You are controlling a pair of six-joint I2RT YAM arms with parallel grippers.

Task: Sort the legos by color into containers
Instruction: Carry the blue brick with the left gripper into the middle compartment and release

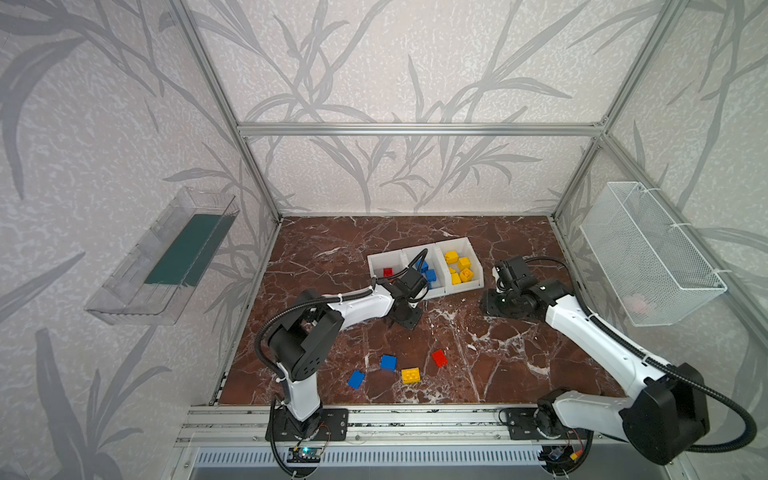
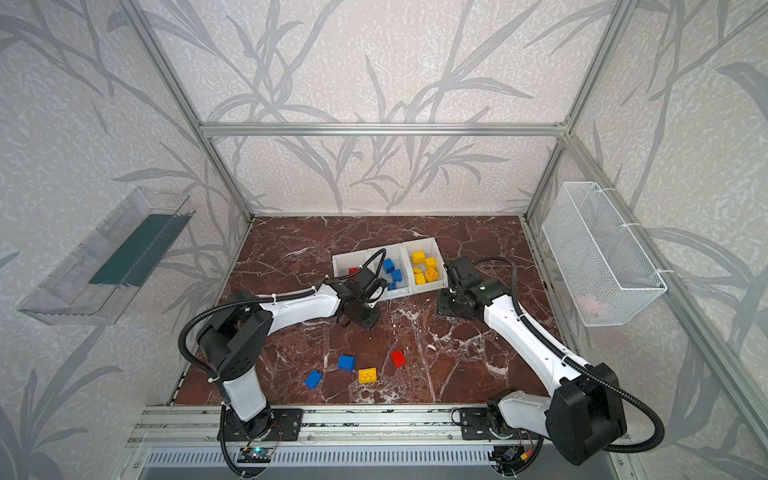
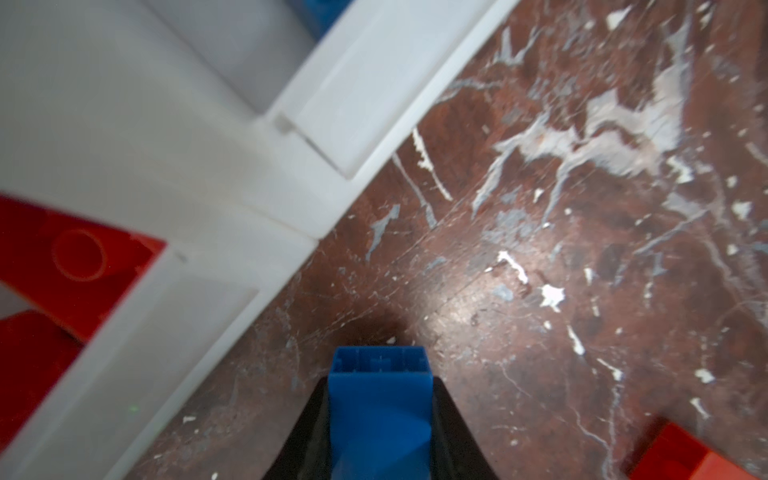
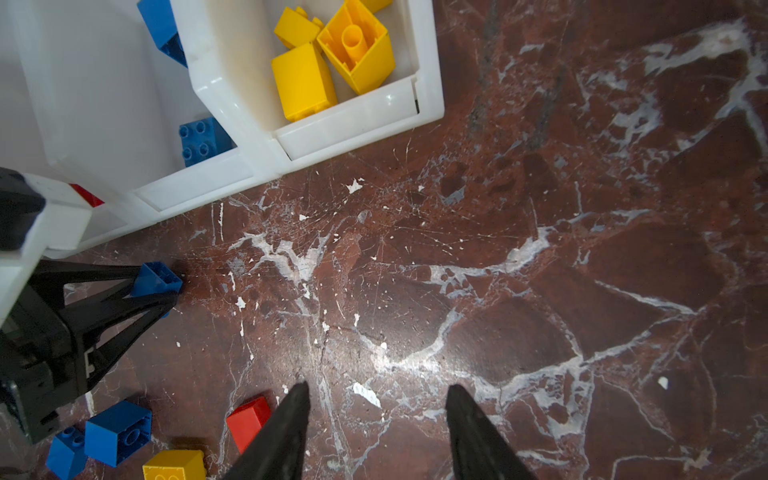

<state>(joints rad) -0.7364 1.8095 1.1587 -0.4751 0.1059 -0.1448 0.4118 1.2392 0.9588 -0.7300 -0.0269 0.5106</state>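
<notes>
Table [image 1: 498, 353]: red-brown marble pattern, white veins, scuffed with white flecks; wrist views show the scratches close up.

Walls [image 1: 374, 62]: pale textured paper, grey leaf print, on three sides.

Frame [image 1: 415, 129]: aluminium bars at the corners, one crossbar along the back wall.

Left wall: clear tray [image 1: 124, 291] fixed on a tilt, with a dark green mat [image 1: 183, 257] lying inside it.

Right wall: white wire basket [image 1: 665, 266], tied to the frame. Something pale pink [image 1: 638, 305] sits at its near end, too blurred to identify.

Front edge: aluminium rail [image 1: 415, 419] running the width of the table. Below it a slotted grille [image 1: 415, 457] and a small circuit board [image 1: 304, 454] with a light on.
</notes>
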